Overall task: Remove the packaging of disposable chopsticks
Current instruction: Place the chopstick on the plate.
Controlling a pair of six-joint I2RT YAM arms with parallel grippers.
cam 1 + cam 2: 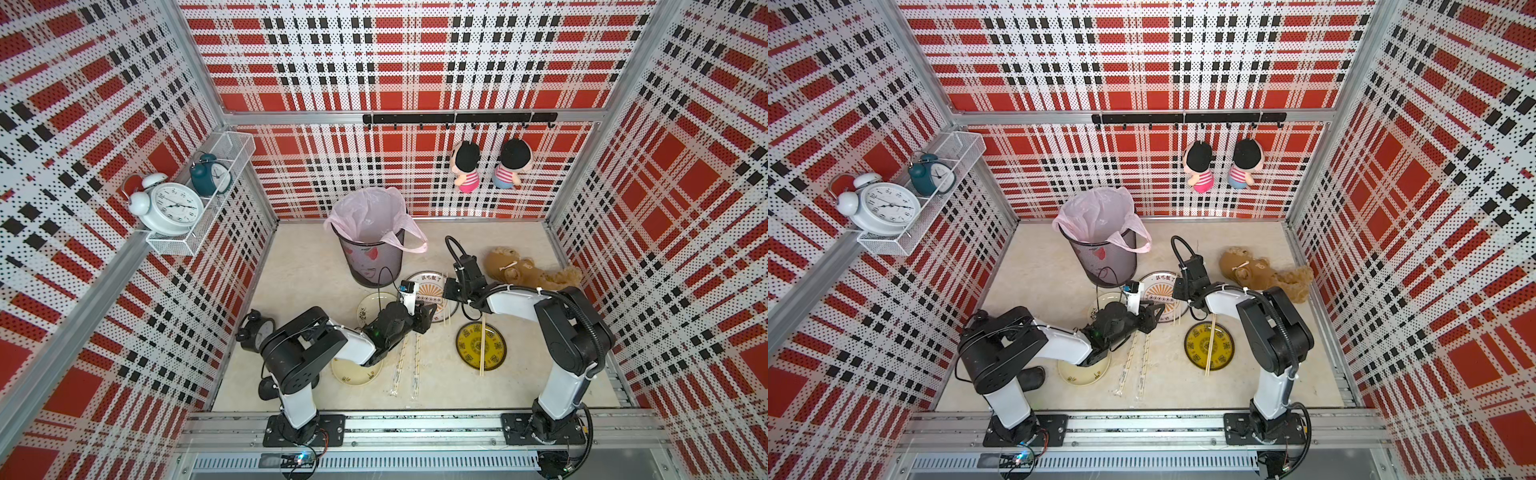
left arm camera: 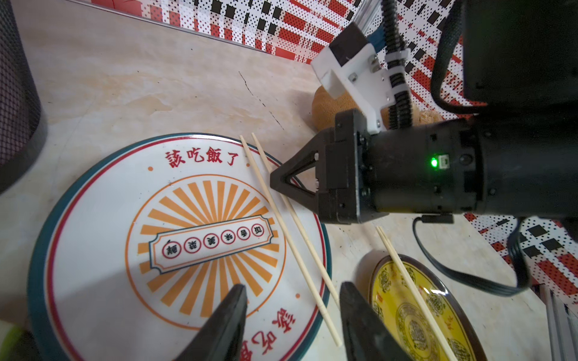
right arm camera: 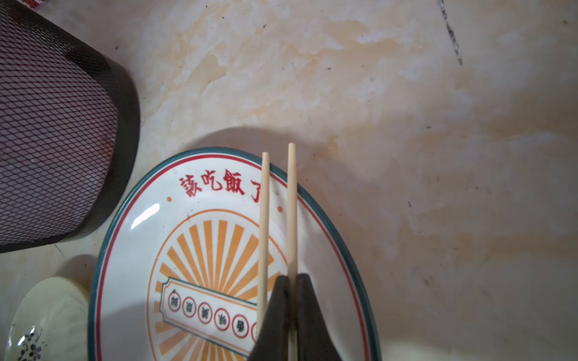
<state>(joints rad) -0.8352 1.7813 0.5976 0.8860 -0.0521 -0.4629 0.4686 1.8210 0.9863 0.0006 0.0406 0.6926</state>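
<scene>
Two printed sleeves (image 1: 399, 368) lie side by side on the tabletop (image 1: 440, 386) in the lower middle of both top views. They are still wrapped round their sticks and sit just right of a cream plate (image 1: 353, 376) that is half hidden under the left arm.

One bare pair of chopsticks (image 2: 289, 237) rests across the right edge of the sunburst plate (image 2: 93, 250), near the middle of the top views and just right of the black mesh bin (image 1: 374, 266). Another bare pair lies across the yellow plate (image 1: 467, 345), lower right of it.

The left jaws stand spread and empty at the bottom of the left wrist view. Their dark fingertips (image 2: 234, 306) hang over the sunburst plate's rim, and the near ends of the bare pair show in the gap.

The right jaws are pressed together low over that same pair. In the right wrist view one stick runs up from the thin slit between them, and its partner (image 3: 264, 218) lies just to the left. That stick is very likely pinched between the tips.
</scene>
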